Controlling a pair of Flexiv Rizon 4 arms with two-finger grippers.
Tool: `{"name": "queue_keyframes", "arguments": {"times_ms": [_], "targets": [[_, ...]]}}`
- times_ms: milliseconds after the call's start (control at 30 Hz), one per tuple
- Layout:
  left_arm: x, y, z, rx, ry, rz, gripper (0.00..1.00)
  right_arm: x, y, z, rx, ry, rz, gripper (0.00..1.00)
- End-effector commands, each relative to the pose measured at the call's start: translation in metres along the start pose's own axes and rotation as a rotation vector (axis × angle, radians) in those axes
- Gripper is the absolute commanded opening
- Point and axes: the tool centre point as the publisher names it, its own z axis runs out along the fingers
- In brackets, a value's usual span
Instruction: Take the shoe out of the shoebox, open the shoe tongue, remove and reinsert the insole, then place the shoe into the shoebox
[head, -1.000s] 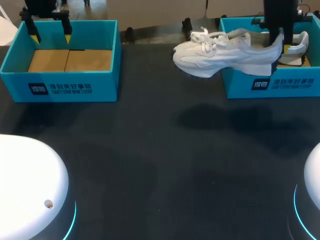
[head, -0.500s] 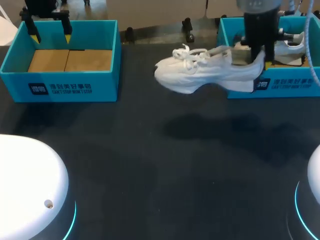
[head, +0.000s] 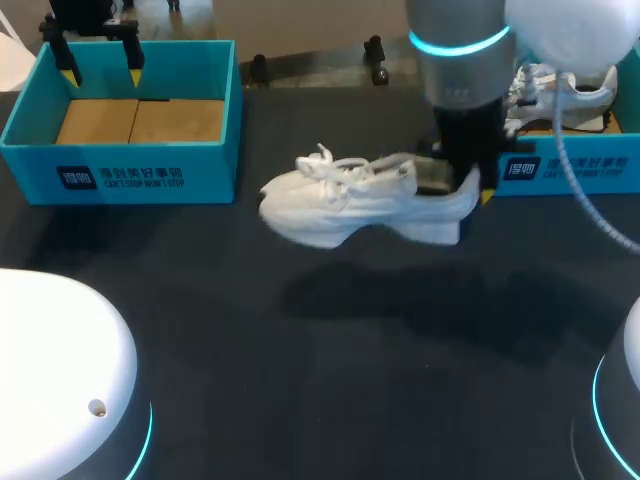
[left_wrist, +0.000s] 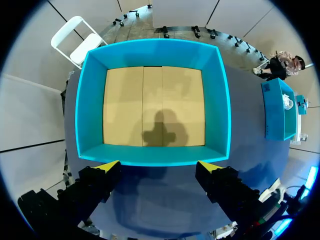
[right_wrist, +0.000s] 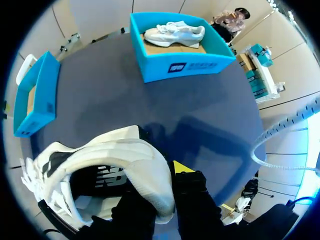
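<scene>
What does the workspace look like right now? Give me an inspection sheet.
Surface: dark table, shadow under the raised shoe.
Job's things: white sneaker held above the table by its heel, toe toward the left shoebox, which shows a bare cardboard floor; right shoebox holds a second sneaker.
Clutter: nothing seen.
Grippers: right gripper has its jaws shut on the sneaker's heel; left gripper hangs over the left shoebox's wall, jaws open.
Cables: pale hose loops off the right arm.
Surroundings: nothing seen reaching over the table.
</scene>
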Motion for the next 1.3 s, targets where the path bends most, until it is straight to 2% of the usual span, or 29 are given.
{"name": "queue_keyframes", "arguments": {"times_ms": [33,400,500,800,933,1033,1200,1300], "targets": [[0.000,0.000,0.000,0.000,0.000,0.000,1.00,-0.002,0.000,0.006,-0.001,0.010,0.000,0.00],[0.000,0.000,0.000,0.000,0.000,0.000,1.00,-0.002,0.000,0.006,-0.001,0.010,0.000,0.00],[0.000,0.000,0.000,0.000,0.000,0.000,1.00,0.016,-0.018,0.017,0.012,-0.039,0.004,0.00],[0.000,0.000,0.000,0.000,0.000,0.000,1.00,0.048,-0.070,0.055,0.036,0.000,0.016,0.00],[0.000,0.000,0.000,0.000,0.000,0.000,1.00,0.057,-0.085,0.068,0.032,0.020,0.016,0.00],[0.000,0.000,0.000,0.000,0.000,0.000,1.00,0.061,-0.091,0.074,0.037,0.024,0.024,0.00],[0.000,0.000,0.000,0.000,0.000,0.000,1.00,0.067,-0.094,0.089,0.070,-0.049,0.041,0.00],[0.000,0.000,0.000,0.000,0.000,0.000,1.00,0.070,-0.096,0.094,0.063,-0.066,0.035,0.00]]}}
